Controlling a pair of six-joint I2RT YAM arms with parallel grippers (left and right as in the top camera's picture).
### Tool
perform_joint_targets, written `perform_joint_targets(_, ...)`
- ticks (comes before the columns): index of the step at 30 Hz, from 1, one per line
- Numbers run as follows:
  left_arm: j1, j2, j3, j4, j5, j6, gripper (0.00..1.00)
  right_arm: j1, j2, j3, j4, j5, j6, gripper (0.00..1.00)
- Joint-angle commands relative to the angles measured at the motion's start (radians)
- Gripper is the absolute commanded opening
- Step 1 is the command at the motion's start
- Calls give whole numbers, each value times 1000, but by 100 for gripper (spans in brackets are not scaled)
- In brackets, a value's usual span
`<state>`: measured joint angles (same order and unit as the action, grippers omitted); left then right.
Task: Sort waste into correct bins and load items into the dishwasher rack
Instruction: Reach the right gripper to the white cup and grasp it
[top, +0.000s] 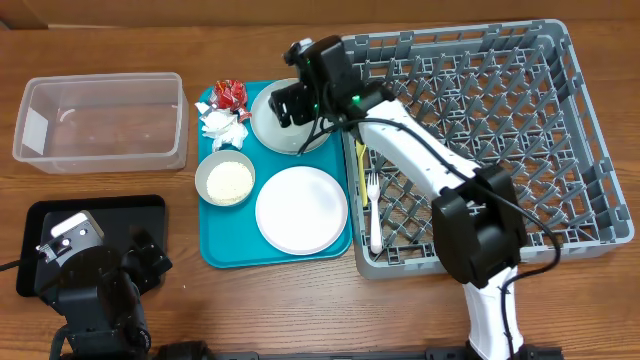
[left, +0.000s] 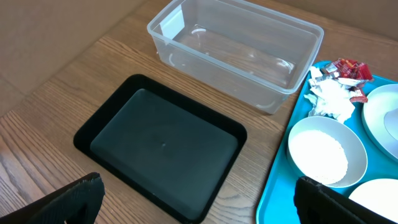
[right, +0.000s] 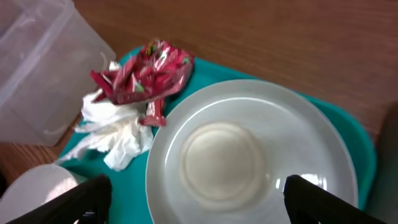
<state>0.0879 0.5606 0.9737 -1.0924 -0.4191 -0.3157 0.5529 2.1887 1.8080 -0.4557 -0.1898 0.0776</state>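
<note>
Overhead: right jaws wide, empty, over the grey plate (top: 280, 136); wrappers (top: 230, 93) and napkin (top: 222, 125) beside it. Left jaws wide, empty.

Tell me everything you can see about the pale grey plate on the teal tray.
The pale grey plate is round, smooth and glossy, with a broad rim around a shallow centre circle. It looks empty and lies flat, right way up, in the teal tray's far right corner. One red wrapper reaches its left rim. The right gripper hangs open above it, apparently clear of it.
</note>
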Motion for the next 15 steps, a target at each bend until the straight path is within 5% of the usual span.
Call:
perform_joint_targets(1,11,4,18,3,1,-14,100,29,41,26,16,-8,-91,93)
perform_joint_targets(15,11,4,18,3,1,-14,100,72,126,26,87,216,-161,94)
